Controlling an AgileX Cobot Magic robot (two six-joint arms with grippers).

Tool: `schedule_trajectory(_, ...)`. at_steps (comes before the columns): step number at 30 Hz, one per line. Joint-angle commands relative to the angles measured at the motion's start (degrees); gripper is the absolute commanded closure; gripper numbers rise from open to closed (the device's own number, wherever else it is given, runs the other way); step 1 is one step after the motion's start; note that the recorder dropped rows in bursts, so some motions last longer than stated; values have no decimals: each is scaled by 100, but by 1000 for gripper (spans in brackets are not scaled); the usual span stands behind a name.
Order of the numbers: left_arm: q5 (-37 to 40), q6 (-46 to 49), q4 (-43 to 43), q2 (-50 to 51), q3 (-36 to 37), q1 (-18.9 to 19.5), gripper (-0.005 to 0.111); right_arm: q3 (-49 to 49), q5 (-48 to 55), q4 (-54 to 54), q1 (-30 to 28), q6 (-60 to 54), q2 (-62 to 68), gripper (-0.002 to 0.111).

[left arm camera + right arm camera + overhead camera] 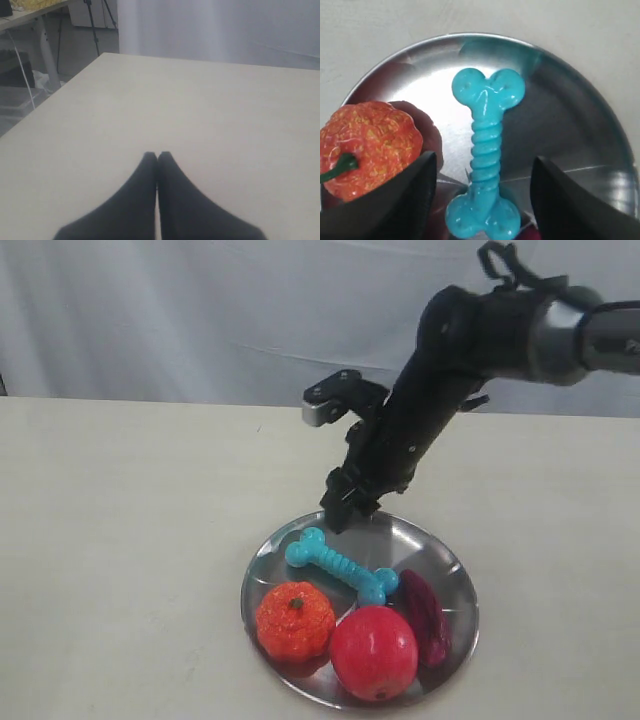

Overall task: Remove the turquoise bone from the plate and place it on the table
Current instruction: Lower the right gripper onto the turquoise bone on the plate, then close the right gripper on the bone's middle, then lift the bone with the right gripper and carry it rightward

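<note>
Turquoise bone [340,566] flat, diagonal across plate [415,538]

Your exterior view: high, angled down over table [120,540], medium range, curtain [200,310] behind. Your left wrist view: low, skims table past left gripper [157,157]. Your right wrist view: close above plate [580,115], facing down; shares plate, turquoise bone [486,150] with exterior.

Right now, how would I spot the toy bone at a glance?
Find the round silver plate on the pale table. The turquoise bone lies across its middle, the only blue-green piece: ribbed, with knobbed ends, unlike the orange fruit and red fruit beside it.
</note>
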Motion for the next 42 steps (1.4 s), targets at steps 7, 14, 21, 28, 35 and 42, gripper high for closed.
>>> schedule_trajectory(7, -31, -24, 0, -7, 15, 1, 107, -37, -427, -219, 252, -37, 660, 54)
schedule_trajectory(14, -31, -24, 0, -7, 15, 1, 107, -37, -553, -316, 252, -37, 879, 54)
schedule_trajectory(21, -31, -24, 0, -7, 15, 1, 107, -37, -635, -326, 252, -37, 936, 62)
schedule_trajectory(28, -31, -24, 0, -7, 15, 1, 107, -37, -635, -293, 252, -23, 925, 108)
schedule_trajectory(35, -31, -24, 0, -7, 15, 1, 107, -37, -670, -292, 252, 958, -123, 109)
schedule_trajectory(42, -31, -24, 0, -7, 15, 1, 107, -37, -570, -1259, 252, 2954, -2252, 109)
